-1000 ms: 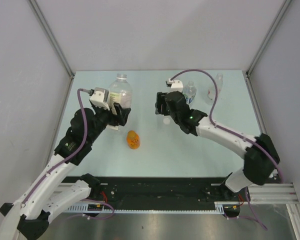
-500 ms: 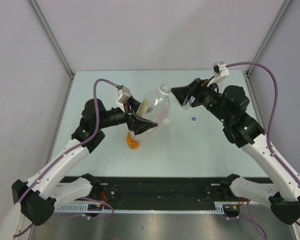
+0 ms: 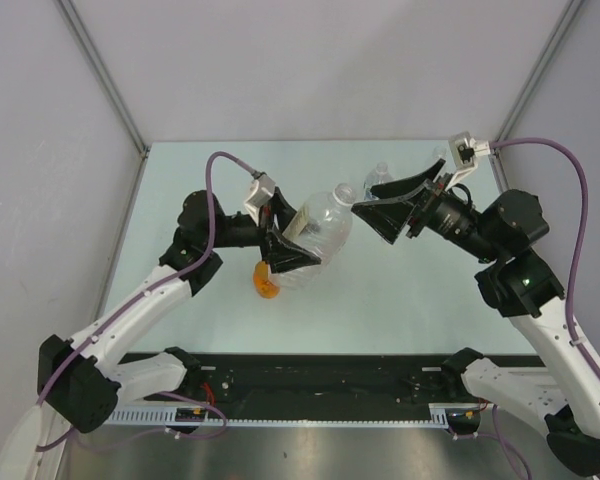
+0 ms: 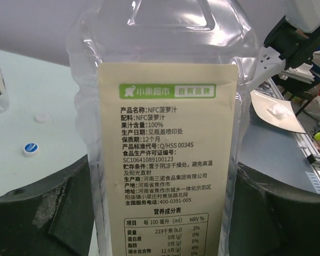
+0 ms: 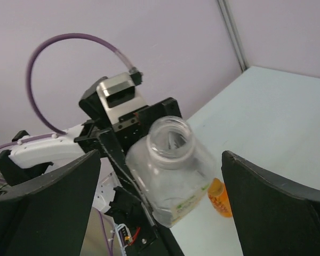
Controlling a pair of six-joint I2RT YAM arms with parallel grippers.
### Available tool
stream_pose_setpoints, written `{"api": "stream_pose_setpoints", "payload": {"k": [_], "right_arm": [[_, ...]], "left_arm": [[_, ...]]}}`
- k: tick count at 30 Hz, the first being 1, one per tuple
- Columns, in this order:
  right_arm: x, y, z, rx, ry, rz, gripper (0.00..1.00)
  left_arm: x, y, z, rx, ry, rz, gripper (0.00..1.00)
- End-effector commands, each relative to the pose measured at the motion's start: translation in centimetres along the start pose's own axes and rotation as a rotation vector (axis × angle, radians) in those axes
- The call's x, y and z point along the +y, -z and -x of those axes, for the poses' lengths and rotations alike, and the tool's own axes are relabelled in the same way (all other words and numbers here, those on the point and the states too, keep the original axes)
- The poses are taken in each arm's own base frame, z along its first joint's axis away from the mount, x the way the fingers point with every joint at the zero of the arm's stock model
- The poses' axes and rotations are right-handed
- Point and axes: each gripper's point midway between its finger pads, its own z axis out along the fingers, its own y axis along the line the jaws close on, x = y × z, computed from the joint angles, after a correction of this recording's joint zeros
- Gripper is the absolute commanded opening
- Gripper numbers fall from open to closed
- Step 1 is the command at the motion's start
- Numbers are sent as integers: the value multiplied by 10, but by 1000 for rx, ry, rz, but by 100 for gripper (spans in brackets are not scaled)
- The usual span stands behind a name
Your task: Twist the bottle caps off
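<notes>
1. Left gripper (image 3: 292, 238): clamped on the yellow-label bottle (image 3: 325, 225), which is held tilted with its mouth toward the right gripper (image 3: 372, 222) (jaws spread wide). An orange object (image 3: 266, 283) lies beneath.
2. Left wrist: the label fills the view. A blue cap (image 4: 30, 149) and a white cap (image 4: 42, 118) lie apart on the table (image 4: 16, 85).
3. Right wrist: the bottle mouth is uncapped, facing the spread fingers.

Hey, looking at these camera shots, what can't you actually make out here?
Small orange round object: top view, left gripper covers part of it; what it is stays unclear.
Mid-sized clear bottle and slim clear bottle: top view, open right gripper hides most of each; capped or not, too small to tell.
Large clear plastic bottle with yellow label: left wrist view, neck and base cut off by the frame.
</notes>
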Motion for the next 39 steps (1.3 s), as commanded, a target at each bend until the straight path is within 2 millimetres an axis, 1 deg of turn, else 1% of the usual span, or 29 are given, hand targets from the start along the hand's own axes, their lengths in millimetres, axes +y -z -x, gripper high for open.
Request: {"api": "stream_pose_setpoints", "payload": {"k": [1,4,8,11,18,20,24,29,32,33,35,36,38,39], "right_arm": [[18,7,7,-15,36,73,99],[13,3,2,6,36,66,98],[-5,-9,-14,65,11,26,97],[-12,-14,-17,74,9,8,96],[-15,-21,-22,79,19,1,93],[-15,-23,-24,83,23,4,89],[-14,-25,-30,102,27,9,78],[-11,-24,-36,125,36,14,75],[-11,-22,-40,137,41,5,65],[-10,-21,-42,142,41,6,60],[-13,-20,-44,148,44,-7,56],[-13,-19,-44,147,44,-9,52],[-13,-17,-44,142,45,-12,50],[-14,-17,-46,145,45,-15,44]], "left_arm": [[-7,-3,12,-6,-56,-51,0],[-9,-5,10,-3,-51,-62,0],[-12,-5,10,-3,-57,-71,0],[-14,-6,8,5,-57,-74,1],[-17,-9,-2,31,-51,-81,2],[-17,-10,-4,36,-49,-81,2],[-16,-9,-3,36,-56,-71,3],[-14,-9,-2,33,-70,-52,4],[-12,-9,0,29,-73,-41,4],[-12,-10,1,26,-77,-40,4],[-11,-10,1,22,-76,-38,4],[-11,-10,2,18,-79,-37,4],[-12,-10,3,16,-80,-37,4],[-11,-10,4,12,-83,-34,4]]}}
